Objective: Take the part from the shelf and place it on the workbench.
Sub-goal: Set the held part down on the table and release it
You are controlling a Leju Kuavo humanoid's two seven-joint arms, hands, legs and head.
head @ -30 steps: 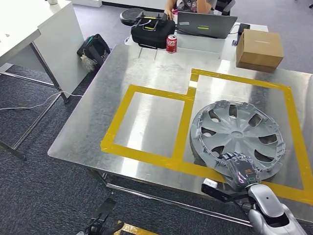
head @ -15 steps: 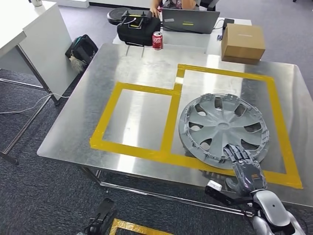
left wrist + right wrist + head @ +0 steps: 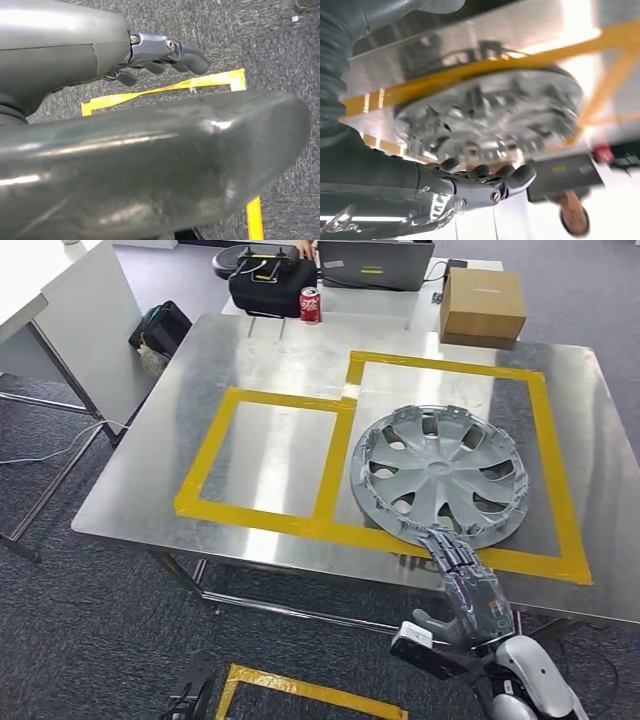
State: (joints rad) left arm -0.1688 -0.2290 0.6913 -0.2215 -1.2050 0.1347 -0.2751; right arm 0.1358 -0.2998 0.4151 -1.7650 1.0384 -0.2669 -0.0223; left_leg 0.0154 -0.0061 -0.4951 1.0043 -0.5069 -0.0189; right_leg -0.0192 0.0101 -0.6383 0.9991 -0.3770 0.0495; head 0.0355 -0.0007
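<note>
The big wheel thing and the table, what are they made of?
The wheel cover looks like grey plastic with a silvery matte paint, judging by its thin moulded spokes. The workbench seems to be brushed metal: it throws blurry reflections and glare.

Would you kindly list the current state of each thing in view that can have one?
Wheel cover: lying flat on the workbench, inside the larger taped square.
Right hand: open, fingertips at the cover's near rim, gripping nothing.
Left hand: fingers curled, holding nothing.
Laptop: open.
Cardboard box: closed.
Soda can: upright.
</note>
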